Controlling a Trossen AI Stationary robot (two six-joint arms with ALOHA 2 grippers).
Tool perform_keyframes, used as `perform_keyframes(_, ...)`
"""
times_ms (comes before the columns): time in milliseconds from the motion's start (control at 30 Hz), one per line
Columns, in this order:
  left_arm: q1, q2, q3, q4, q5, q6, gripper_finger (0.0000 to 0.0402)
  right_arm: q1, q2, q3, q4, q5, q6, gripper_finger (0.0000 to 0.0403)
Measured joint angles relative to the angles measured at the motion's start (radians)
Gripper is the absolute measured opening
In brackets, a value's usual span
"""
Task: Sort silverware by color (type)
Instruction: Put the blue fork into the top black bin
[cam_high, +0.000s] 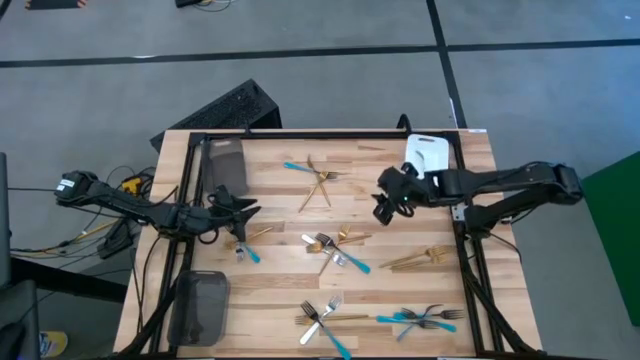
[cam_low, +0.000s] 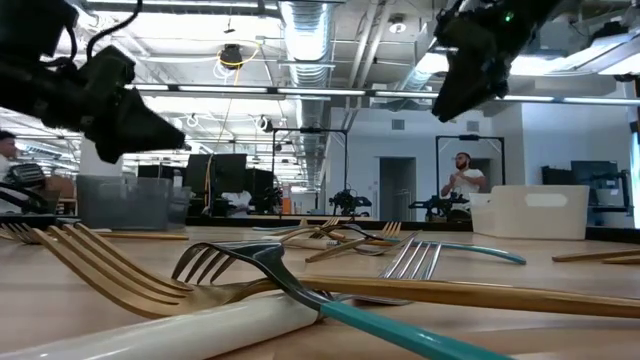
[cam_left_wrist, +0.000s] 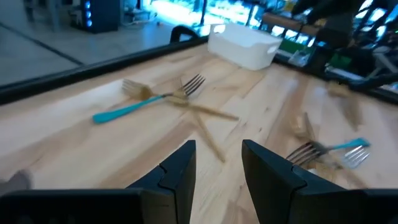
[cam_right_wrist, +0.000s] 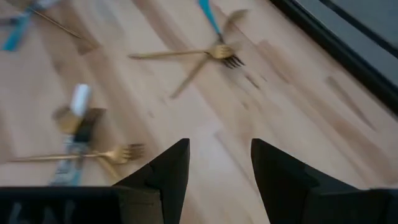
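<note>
While both grippers hover above the worktop (cam_high: 280, 290), left fingers (cam_left_wrist: 180, 168) and right fingers (cam_right_wrist: 280, 168) stand apart, empty; gold forks (cam_right_wrist: 214, 53) lie ahead.

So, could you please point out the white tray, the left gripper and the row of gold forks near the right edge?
white tray (cam_high: 432, 152): high view, on its flat middle.
left gripper (cam_high: 252, 210): high view, midway between its fingertips.
gold forks (cam_high: 418, 260): high view, on their handles.
</note>
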Motion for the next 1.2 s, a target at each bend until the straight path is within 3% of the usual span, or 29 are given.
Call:
perform_keyframes(400,-0.001,0.002,0.002,0.185,0.123,0.169,0.0119,0.188,0.001,0.000,0.045,0.073,0.075,0.0195)
perform_keyframes(733,-0.002,0.003,0.088,0.183,0.122,0.319,0.0119,0.297,0.053,0.002,0.027,0.128,0.208,0.0195)
perform_keyframes(900,-0.002,0.049,0.140,0.064,0.066,0.282,0.0119,0.361,0.148,0.001,0.040,0.127,0.286,0.0195)
perform_keyframes(1200,-0.036,0.268,0.151,0.174,0.096,0.210,0.0119,0.391,0.404,0.000,0.208,0.120,0.292,0.0195)
